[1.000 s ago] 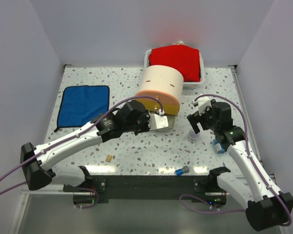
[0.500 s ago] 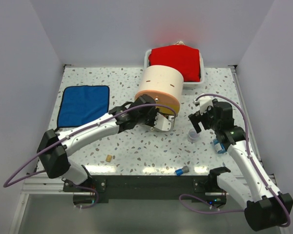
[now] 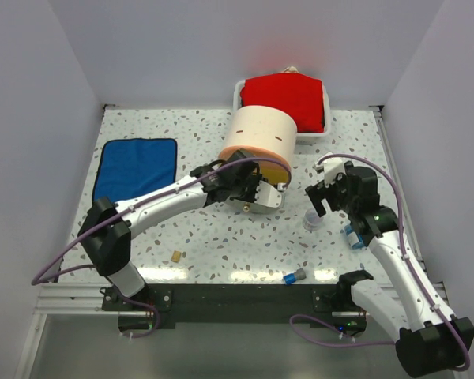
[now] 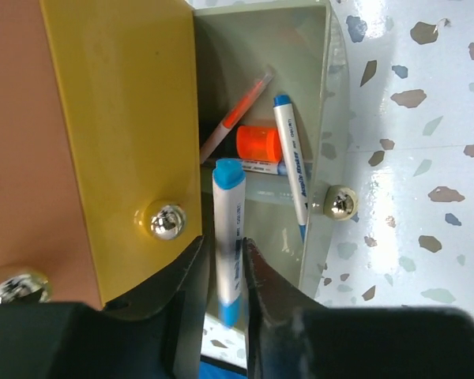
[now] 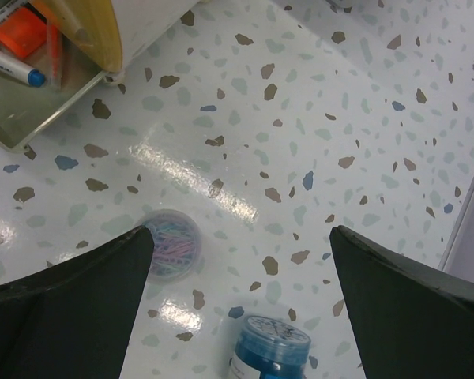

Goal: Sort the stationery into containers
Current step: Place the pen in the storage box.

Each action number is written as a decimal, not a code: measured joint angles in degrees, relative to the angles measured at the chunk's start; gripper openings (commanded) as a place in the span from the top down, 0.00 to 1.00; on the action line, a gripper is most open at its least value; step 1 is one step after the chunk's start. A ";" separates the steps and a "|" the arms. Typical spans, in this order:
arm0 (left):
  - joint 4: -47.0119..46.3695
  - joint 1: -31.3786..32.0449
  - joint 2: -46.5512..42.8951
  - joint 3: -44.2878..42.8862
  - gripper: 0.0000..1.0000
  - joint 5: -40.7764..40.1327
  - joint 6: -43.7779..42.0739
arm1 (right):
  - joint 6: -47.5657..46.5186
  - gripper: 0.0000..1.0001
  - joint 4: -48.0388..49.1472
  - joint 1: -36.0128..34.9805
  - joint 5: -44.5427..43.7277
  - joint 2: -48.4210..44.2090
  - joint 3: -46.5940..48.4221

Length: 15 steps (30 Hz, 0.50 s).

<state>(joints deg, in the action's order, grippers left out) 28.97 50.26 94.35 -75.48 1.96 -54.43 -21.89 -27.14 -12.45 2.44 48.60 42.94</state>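
In the left wrist view, a white marker with blue ends (image 4: 229,229) stands between the fingers of my left gripper (image 4: 225,268). The jaws are slightly parted, with a thin gap on the left side. It hangs over an open drawer (image 4: 320,95) of the cream unit (image 3: 257,138). In the drawer lie an orange pen (image 4: 235,114), an orange block (image 4: 258,144) and a white-blue pen (image 4: 292,170). My right gripper (image 5: 241,237) is wide open above a clear cup of clips (image 5: 172,243) and a blue pot (image 5: 270,351).
A shut yellow drawer front (image 4: 118,103) with a gold knob (image 4: 164,220) is just left of the marker. A tan eraser (image 3: 175,256) and a blue-grey cap piece (image 3: 294,276) lie near the front edge. A blue cloth (image 3: 134,168) lies left; a white tray (image 3: 238,93) with red cloth stands behind.
The left arm has stretched forward, lowering the marker over the open drawer, and its jaws have eased apart. The right arm has barely moved.
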 measured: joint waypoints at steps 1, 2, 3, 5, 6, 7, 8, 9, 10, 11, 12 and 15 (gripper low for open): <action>0.04 0.00 0.39 0.00 0.69 0.04 0.28 | -0.02 0.01 0.00 0.00 0.02 0.00 0.00; 0.07 0.00 0.81 0.00 0.66 0.07 0.52 | -0.02 0.01 0.00 0.00 0.02 0.02 0.00; 0.07 -0.02 1.18 0.00 0.65 0.04 0.87 | -0.02 0.01 0.00 0.00 0.02 0.02 0.00; 0.07 -0.11 1.73 0.00 0.64 0.00 1.51 | -0.02 0.01 0.00 0.00 0.02 0.02 0.00; 0.07 -0.22 1.81 0.00 0.64 0.00 1.88 | 0.00 0.01 0.00 0.00 0.02 0.02 0.00; 0.07 -0.35 1.84 0.00 0.63 -0.02 2.23 | 0.00 0.01 -0.02 0.00 0.02 0.04 0.00; -0.02 -0.46 1.84 0.00 0.63 -0.09 2.56 | 0.00 0.01 0.00 0.00 0.04 0.07 0.00; -0.07 -0.66 1.84 0.00 0.63 -0.26 2.95 | 0.00 0.01 -0.02 0.00 0.07 0.09 0.00; -0.07 -0.74 1.84 0.00 0.63 -0.35 3.28 | 0.02 0.01 -0.11 0.00 0.13 0.11 0.00; -0.09 -0.92 1.77 0.00 0.63 -0.63 4.02 | -0.07 0.01 -0.26 0.02 0.37 0.11 0.00; -0.20 -1.11 1.53 0.00 0.62 -0.79 4.94 | -0.28 0.02 -0.55 0.04 0.90 0.11 0.00; -1.62 -2.25 -1.60 0.72 0.58 -1.86 10.47 | -2.84 0.16 -2.23 0.09 5.31 -0.09 0.00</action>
<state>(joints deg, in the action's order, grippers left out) 27.35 48.01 92.75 -74.76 0.10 -43.97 -24.73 -29.36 -12.36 7.75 48.51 42.94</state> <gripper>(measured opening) 0.381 0.963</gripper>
